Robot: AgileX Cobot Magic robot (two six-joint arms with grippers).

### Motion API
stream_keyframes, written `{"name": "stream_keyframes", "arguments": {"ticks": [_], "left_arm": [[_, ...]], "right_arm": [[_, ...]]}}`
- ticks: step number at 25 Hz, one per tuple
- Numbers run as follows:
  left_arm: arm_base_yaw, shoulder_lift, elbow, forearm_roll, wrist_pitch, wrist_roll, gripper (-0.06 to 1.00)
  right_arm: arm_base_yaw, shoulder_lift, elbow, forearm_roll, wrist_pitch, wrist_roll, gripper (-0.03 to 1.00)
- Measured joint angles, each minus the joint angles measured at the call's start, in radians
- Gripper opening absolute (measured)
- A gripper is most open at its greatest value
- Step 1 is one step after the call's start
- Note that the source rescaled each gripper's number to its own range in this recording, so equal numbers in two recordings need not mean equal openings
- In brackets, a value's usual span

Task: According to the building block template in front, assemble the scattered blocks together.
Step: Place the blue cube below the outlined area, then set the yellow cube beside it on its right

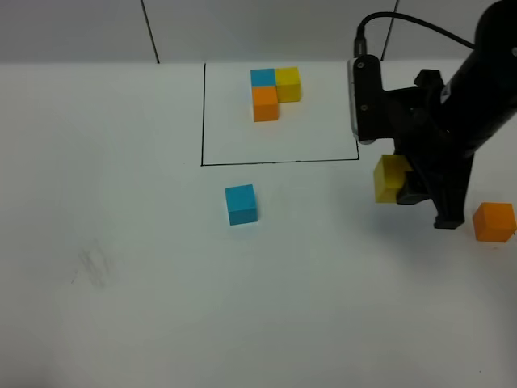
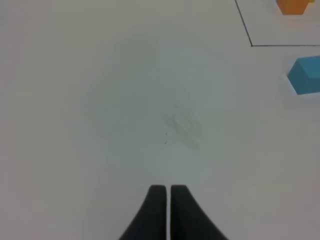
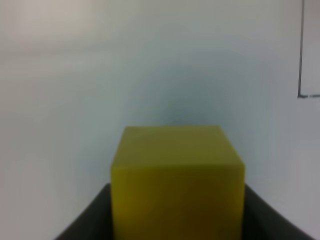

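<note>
The right gripper pinched the small matte yellow cube by opposite flat faces — likely light and rigid. The left gripper was closed, empty.

This looks like a robotics lab bench, not a home or shop. A bare white desk fills the view. Toward its far edge a thin black rectangle is drawn around a cluster of joined coloured cubes. A black robot arm with a boxy camera and a loose cable reaches over the desk's right side. Behind the far edge stands a plain panelled wall.
</note>
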Motion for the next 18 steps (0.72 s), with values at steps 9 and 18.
{"name": "stream_keyframes", "arguments": {"ticks": [9, 18], "left_arm": [[0.000, -0.001, 0.000, 0.000, 0.000, 0.000, 0.00], [0.000, -0.001, 0.000, 0.000, 0.000, 0.000, 0.00]], "right_arm": [[0.056, 0.205, -0.105, 0.041, -0.019, 0.016, 0.54], [0.097, 0.305, -0.126, 0.051, -0.138, 0.050, 0.54]]}}
